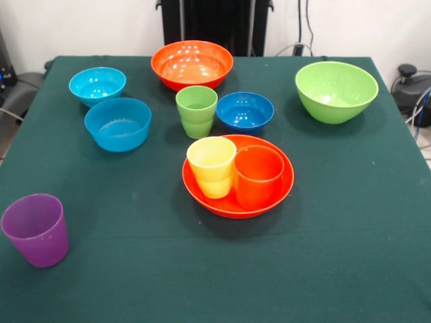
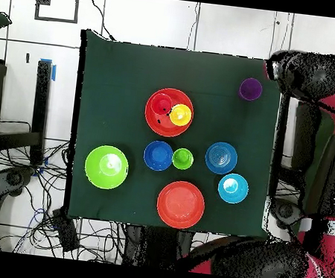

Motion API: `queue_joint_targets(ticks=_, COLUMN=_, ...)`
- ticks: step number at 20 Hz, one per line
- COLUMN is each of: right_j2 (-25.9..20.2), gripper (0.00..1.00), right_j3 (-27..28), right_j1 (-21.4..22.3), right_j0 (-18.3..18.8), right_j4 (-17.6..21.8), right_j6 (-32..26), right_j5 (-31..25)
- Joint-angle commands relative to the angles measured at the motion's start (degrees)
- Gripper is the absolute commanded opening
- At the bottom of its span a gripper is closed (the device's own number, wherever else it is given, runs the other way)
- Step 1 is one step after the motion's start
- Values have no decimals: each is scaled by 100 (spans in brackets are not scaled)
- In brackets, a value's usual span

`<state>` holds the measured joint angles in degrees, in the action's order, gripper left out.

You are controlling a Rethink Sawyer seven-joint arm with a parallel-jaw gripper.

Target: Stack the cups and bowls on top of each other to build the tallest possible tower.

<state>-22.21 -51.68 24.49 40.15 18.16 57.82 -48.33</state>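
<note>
Desk (image 1: 337, 256) under dark green cloth carries everything, none of it stacked into a tower yet. Of the large bowls, the lime green bowl (image 1: 336, 91) sits alone toward one far corner, one orange bowl (image 1: 192, 64) stands at the far middle, and the other orange bowl (image 1: 202, 190) lies central, holding the yellow cup (image 1: 211, 166) and the orange cup (image 1: 258, 176) upright, side by side and touching. Two light blue bowls (image 1: 118, 124) sit close together on the opposite far side; the dark blue bowl (image 1: 245, 111) is just beside the green cup (image 1: 196, 110). The purple cup (image 1: 36, 229) stands well apart at a near corner.

The arm (image 2: 319, 80) is drawn back off the desk's edge near the purple cup; the tool itself is hidden, so I cannot tell whether it is apart or together.

A sound start, I judge, is a broad base: a large bowl first, smaller bowls next, cups last, each lowered centred and level before release.
</note>
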Motion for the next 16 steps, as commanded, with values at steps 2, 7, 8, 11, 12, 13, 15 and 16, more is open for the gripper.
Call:
queue_joint_targets(ticks=2, right_j2=-116, gripper=100, right_j3=-860, right_j1=23, right_j0=151, right_j4=-133, right_j6=-549, right_j5=-1246)
queue_joint_targets(ticks=7, right_j2=-124, gripper=100, right_j3=-948, right_j1=51, right_j0=177, right_j4=-109, right_j6=-519, right_j5=-1157)
queue_joint_targets(ticks=8, right_j2=-144, gripper=100, right_j3=-1011, right_j1=73, right_j0=180, right_j4=-118, right_j6=-492, right_j5=-1090)
queue_joint_targets(ticks=11, right_j2=-210, gripper=100, right_j3=-1226, right_j1=154, right_j0=225, right_j4=-158, right_j6=-497, right_j5=-961)
queue_joint_targets(ticks=12, right_j2=-227, gripper=100, right_j3=-1284, right_j1=184, right_j0=239, right_j4=-154, right_j6=-515, right_j5=-915)
queue_joint_targets(ticks=13, right_j2=-212, gripper=100, right_j3=-1344, right_j1=219, right_j0=239, right_j4=-154, right_j6=-479, right_j5=-915)
queue_joint_targets(ticks=15, right_j2=-220, gripper=100, right_j3=-1524, right_j1=318, right_j0=273, right_j4=-146, right_j6=-449, right_j5=-752)
queue_joint_targets(ticks=16, right_j2=-213, gripper=100, right_j3=-1610, right_j1=373, right_j0=285, right_j4=-134, right_j6=-445, right_j5=-705)
